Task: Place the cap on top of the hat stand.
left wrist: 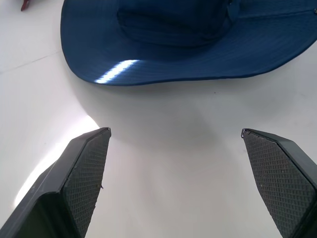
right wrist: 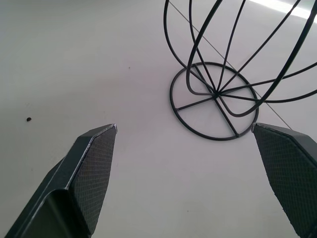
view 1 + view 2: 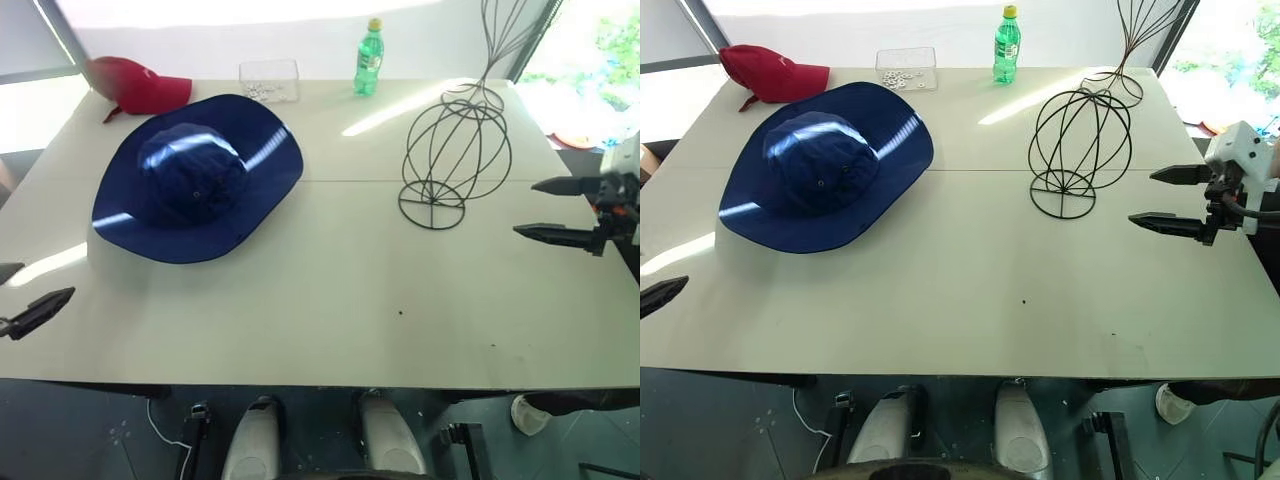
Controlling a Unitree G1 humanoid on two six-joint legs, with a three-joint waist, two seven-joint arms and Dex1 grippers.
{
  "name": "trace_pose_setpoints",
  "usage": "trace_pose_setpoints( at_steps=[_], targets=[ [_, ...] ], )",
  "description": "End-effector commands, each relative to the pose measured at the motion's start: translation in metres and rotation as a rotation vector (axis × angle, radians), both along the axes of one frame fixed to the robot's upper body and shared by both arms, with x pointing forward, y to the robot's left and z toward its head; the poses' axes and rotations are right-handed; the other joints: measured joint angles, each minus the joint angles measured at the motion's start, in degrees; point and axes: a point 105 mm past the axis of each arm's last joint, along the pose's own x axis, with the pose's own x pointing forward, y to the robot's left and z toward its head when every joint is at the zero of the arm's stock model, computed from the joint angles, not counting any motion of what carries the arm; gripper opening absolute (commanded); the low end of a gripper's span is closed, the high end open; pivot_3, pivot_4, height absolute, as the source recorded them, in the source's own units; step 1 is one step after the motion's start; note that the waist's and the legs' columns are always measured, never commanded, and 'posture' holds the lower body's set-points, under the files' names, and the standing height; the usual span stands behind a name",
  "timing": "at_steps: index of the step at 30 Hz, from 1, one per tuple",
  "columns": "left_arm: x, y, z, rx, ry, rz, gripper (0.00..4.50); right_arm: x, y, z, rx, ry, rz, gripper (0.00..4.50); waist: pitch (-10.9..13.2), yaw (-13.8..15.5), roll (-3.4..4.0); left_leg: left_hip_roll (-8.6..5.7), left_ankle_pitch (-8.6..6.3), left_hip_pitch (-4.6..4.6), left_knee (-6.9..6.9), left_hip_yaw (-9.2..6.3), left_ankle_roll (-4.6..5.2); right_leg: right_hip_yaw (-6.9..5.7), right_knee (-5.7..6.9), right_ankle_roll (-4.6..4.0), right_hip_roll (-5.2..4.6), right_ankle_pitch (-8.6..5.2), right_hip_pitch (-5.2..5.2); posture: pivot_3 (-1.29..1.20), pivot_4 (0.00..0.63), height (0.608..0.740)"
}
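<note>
Head view: cap (image 3: pixel 196 178) flat on surface (image 3: pixel 330 300), untouched; stand (image 3: pixel 455 160) well right.
Left wrist: left tool (image 1: pixel 173 183) wide open, empty, just short of brim. Go low, pinch the brim edge.
Right wrist: right tool (image 2: pixel 185 181) open, empty, near stand base. Brace it.

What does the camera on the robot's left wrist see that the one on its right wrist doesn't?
The left wrist view looks past the open left gripper at the brim of the cap, lying flat on the table. The right wrist view looks past the open right gripper at the hat stand, with its round base ring and curved wires. Both share the pale table and two black fingers held wide apart, gripping nothing.
</note>
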Motion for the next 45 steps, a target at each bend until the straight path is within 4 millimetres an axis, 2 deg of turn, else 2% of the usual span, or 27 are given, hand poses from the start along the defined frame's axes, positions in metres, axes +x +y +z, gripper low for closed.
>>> trace_pose_setpoints(
  at_steps=[1, 9, 14, 17, 22, 25, 29, 34, 45],
  targets=[
    [-0.004, -0.001, 0.013, 0.027, -0.046, -0.005, 4.42, 0.000, 0.000, 0.012, 0.000, -0.051, 0.009, 4.50, 0.00, -0.03, 0.00, 0.00, 0.00, 0.00, 0.00, 0.00, 0.00, 0.00, 0.00, 0.00, 0.00, 0.00, 0.00, 0.00, 0.150, 0.739],
    [-0.001, -0.001, 0.016, 0.051, -0.058, 0.000, 4.42, 0.002, -0.001, 0.015, 0.006, -0.080, 0.004, 4.50, 0.00, -0.03, 0.00, 0.00, 0.00, 0.03, 0.06, 0.01, 0.00, 0.01, 0.10, -0.02, 0.01, 0.01, 0.00, 0.00, 0.150, 0.739],
    [0.014, -0.018, 0.029, 0.062, -0.098, -0.090, 4.42, 0.007, 0.002, 0.022, 0.046, -0.090, -0.021, 4.50, 0.00, 0.02, 0.00, 0.00, 0.01, 0.04, 0.14, 0.01, -0.01, 0.01, 0.23, -0.02, 0.02, 0.02, 0.01, 0.00, 0.150, 0.739],
    [0.031, -0.036, 0.030, 0.209, -0.115, -0.191, 4.42, -0.001, 0.017, 0.031, 0.062, -0.091, 0.034, 4.50, 0.00, 0.06, 0.02, 0.00, 0.01, 0.06, 0.17, 0.00, -0.01, 0.01, 0.26, -0.02, 0.02, 0.02, 0.03, 0.00, 0.150, 0.739],
    [0.053, -0.067, 0.018, 0.422, -0.155, -0.355, 4.42, -0.027, 0.053, 0.038, 0.127, -0.060, 0.147, 4.50, -0.01, 0.17, 0.05, 0.01, 0.01, 0.07, 0.15, -0.01, -0.01, 0.01, 0.31, -0.01, 0.05, 0.03, 0.06, 0.00, 0.150, 0.739],
    [0.059, -0.079, 0.010, 0.535, -0.170, -0.445, 4.42, -0.043, 0.069, 0.033, 0.131, -0.026, 0.195, 4.50, -0.01, 0.19, 0.05, 0.02, 0.01, 0.07, 0.13, 0.00, -0.01, 0.01, 0.30, 0.00, 0.07, 0.03, 0.05, 0.00, 0.150, 0.739],
    [0.079, -0.094, -0.008, 0.706, -0.207, -0.556, 4.42, -0.061, 0.088, 0.024, 0.149, 0.002, 0.216, 4.50, -0.02, 0.37, 0.05, 0.03, 0.02, 0.09, 0.19, 0.00, 0.00, 0.02, 0.39, 0.00, 0.08, 0.03, 0.07, 0.00, 0.150, 0.739],
    [0.103, -0.103, -0.028, 0.862, -0.269, -0.604, 4.42, -0.072, 0.099, 0.020, 0.179, 0.004, 0.200, 4.50, -0.01, 0.38, 0.02, 0.03, 0.02, 0.11, 0.61, -0.01, 0.00, 0.02, 0.68, -0.01, 0.08, 0.04, 0.14, 0.00, 0.150, 0.739],
    [0.152, -0.117, -0.051, 0.933, -0.341, -0.564, 4.42, -0.077, 0.103, 0.025, 0.185, -0.024, 0.150, 4.50, -0.02, 0.63, -0.02, 0.03, 0.02, 0.10, 0.90, -0.05, 0.01, 0.02, 0.82, 0.09, 0.11, 0.14, 0.24, 0.00, 0.150, 0.739]
  ],
)
